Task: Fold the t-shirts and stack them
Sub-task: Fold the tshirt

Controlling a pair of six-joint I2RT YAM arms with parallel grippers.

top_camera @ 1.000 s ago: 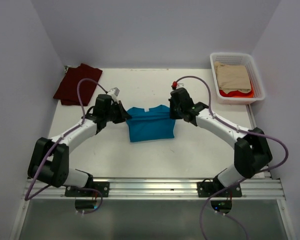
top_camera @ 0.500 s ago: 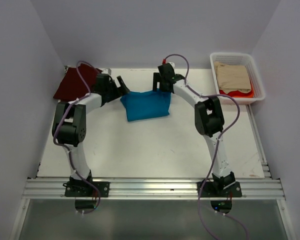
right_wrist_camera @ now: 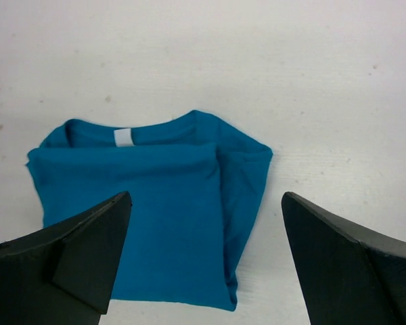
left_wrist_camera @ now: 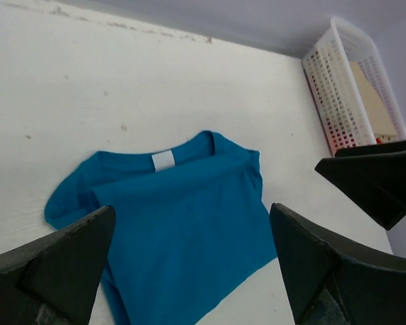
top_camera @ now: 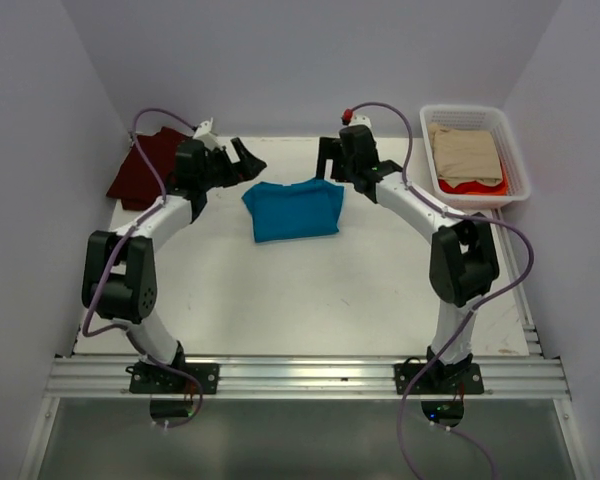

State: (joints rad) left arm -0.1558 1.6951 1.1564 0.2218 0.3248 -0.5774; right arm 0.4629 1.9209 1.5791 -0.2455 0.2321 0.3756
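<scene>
Shirt [top_camera: 292, 210] (teal) folded flat, edges untouched | left fingers [left_wrist_camera: 54, 264] apart | right fingers [right_wrist_camera: 68, 257] apart | table [top_camera: 280, 290] showing all round it

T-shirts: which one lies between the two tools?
The teal-blue t-shirt, folded, its white neck label showing; the maroon t-shirt lies apart in the far left corner.

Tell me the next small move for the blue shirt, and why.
Probably lower the left end effector and right end effector onto the teal t-shirt to regrasp it: it lies folded, both hover open and empty, and the maroon t-shirt sits apart, far left.
</scene>
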